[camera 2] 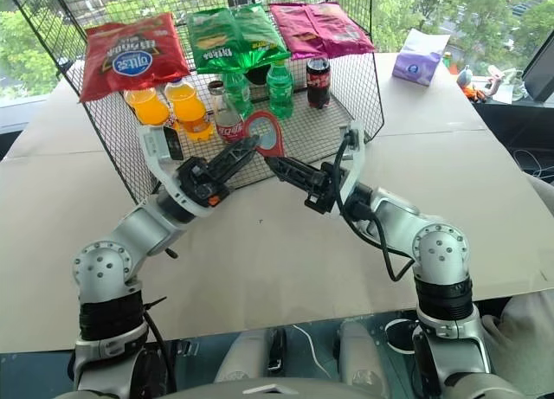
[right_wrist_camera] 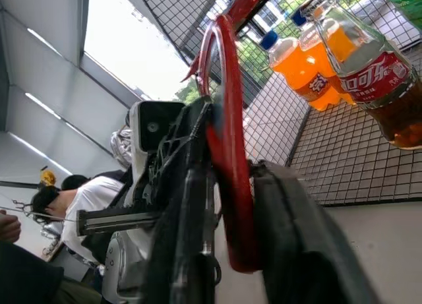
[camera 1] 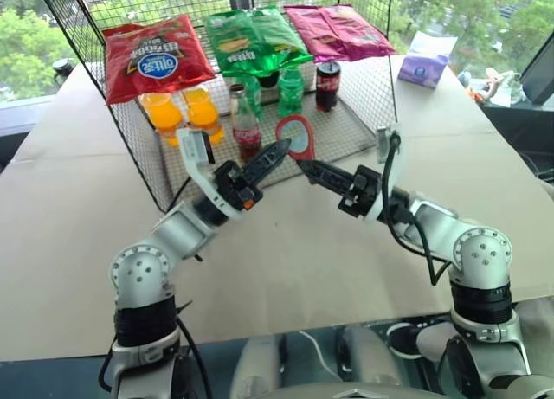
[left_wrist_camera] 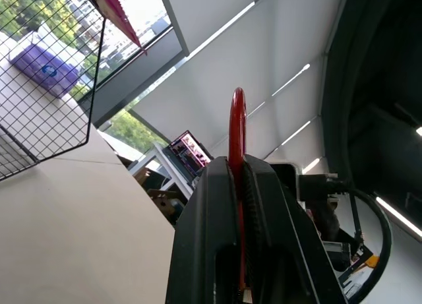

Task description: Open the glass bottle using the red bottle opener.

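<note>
Both my hands meet in mid-air above the worktop (camera 1: 78,191), just in front of the wire basket (camera 1: 147,148). The opener (camera 1: 297,136) sits between them, clear of the worktop.

Left hand (camera 1: 279,151): fingers clenched on the opener. In the left wrist view the red strip stands edge-on between my two black fingers (left_wrist_camera: 204,218), rising past their tips.

Right hand (camera 1: 310,167): fingers closing on the opener, not yet clamped. In the right wrist view the red handle runs edge-on between the pads, ring end beyond the tips.

Opener's long axis: close to upright, tilted slightly. Oval ring head up, handle end down where my two hands converge. The flat face of the ring looks back toward my head camera; the ring shows pale inside.

Left hand reaches in from the left, pointing up and to the right. Right hand reaches in from the right, pointing up and to the left. Their tips almost touch under the ring.

Bottle (camera 1: 246,126): upright on the basket floor, near its front edge, neck up, red label facing me. It is just behind and left of the opener's ring, apart from both hands. Cap state I cannot tell.

Orange bottles (camera 1: 182,113) stand just left of it.
</note>
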Tool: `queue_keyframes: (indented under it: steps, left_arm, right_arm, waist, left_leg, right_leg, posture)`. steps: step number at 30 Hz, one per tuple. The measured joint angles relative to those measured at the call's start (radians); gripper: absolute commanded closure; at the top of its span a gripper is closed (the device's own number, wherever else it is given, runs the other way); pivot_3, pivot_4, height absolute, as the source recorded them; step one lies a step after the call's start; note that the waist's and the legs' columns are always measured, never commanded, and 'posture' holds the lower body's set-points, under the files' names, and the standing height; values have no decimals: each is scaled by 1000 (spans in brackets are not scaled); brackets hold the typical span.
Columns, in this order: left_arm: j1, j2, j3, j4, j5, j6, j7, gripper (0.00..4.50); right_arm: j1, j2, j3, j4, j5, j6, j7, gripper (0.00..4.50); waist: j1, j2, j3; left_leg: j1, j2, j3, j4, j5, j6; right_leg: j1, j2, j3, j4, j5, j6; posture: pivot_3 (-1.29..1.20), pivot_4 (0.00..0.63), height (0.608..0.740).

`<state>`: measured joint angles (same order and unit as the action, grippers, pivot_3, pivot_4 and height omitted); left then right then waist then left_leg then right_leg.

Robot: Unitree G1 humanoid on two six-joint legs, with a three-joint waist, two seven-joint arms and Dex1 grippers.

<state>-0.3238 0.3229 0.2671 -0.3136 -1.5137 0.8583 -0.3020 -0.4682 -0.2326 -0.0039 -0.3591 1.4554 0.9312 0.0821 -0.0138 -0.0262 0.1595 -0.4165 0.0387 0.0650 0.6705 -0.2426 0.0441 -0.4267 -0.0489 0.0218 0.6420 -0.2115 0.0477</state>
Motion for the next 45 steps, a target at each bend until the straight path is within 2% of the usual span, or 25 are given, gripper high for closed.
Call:
queue_keyframes:
  steps: [21,22,24,43,45]
  left_arm:
    - [16,46,-22,-1,-2,-4,-37,4500]
    - [16,46,-23,-1,-2,-6,-39,4500]
    - [16,52,-35,-9,1,-5,-39,4500]
    - [32,60,-41,-9,4,-13,-37,4500]
    - [32,60,-41,-9,4,-13,-37,4500]
  right_arm:
    - [-4,-54,15,0,-36,11,72,4469]
    - [-7,-55,16,-1,-44,10,79,3606]
    - [-9,-63,25,0,-69,12,80,2945]
    - [-18,-62,22,0,-66,20,82,2945]
    - [-20,-60,21,0,-65,20,82,3487]
  waist:
    - [0,0,0]
    - [0,0,0]
    - [0,0,0]
    - [0,0,0]
    - [0,0,0]
  left_leg:
    - [-1,0,0,-1,0,0]
    - [-1,0,0,-1,0,0]
    - [-2,0,0,-1,0,0]
    - [-2,1,1,-2,0,0]
    - [-2,1,1,-2,0,0]
  right_leg:
    - [-2,0,0,-1,0,0]
    - [-2,0,0,-1,0,0]
    - [-2,0,0,-1,0,0]
    - [-3,0,0,-2,0,0]
    - [-3,-1,0,-2,0,0]
  posture:
    - [0,150,740]
    - [0,150,740]
    - [0,150,740]
    - [0,150,740]
    - [0,150,740]
